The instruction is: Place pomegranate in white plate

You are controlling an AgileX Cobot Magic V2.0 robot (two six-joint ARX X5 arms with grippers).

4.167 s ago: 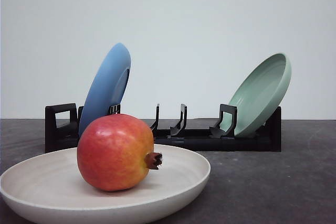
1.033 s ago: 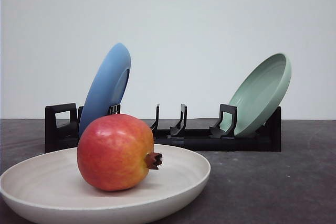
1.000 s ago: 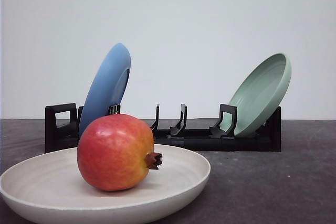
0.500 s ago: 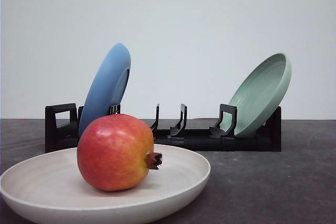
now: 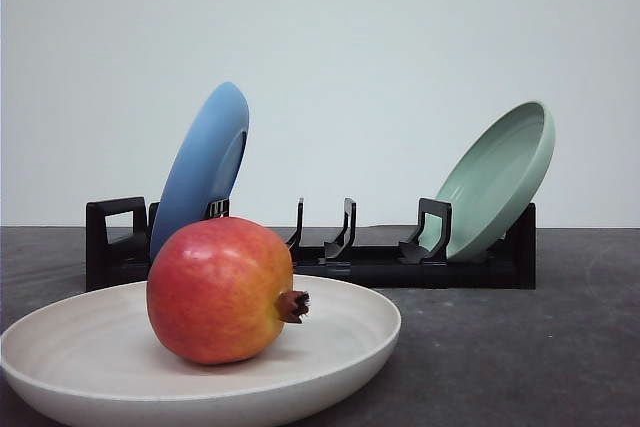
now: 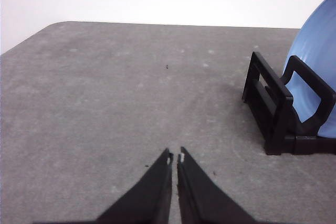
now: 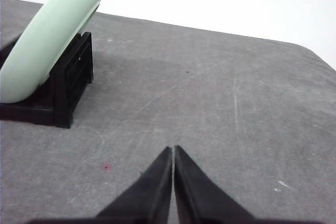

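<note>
In the front view, the pomegranate (image 5: 220, 290) sits inside the white plate (image 5: 345, 347), resting on the plate's floor a little left of its middle, with its brown crown pointing right. Behind it a black rack (image 5: 330, 252) stands on the dark surface (image 5: 520, 357), a blue plate (image 5: 203, 165) leaning in its left end and a pale green plate (image 5: 497, 179) leaning in its right end. By this layout the task looks done. In the left wrist view, the left hand (image 6: 174, 157) is clenched shut with nothing between its fingers, hanging over bare surface near the rack's left end and the blue plate. In the right wrist view, the right hand (image 7: 172, 150) is likewise closed and empty, over bare surface beside the rack's right end and the green plate. The remaining risk is small: the fruit is round and the plate shallow, so a knock to the plate or surface could roll it toward the rim. Either hand sweeping sideways could also clip the rack and tip a leaning plate.
</note>
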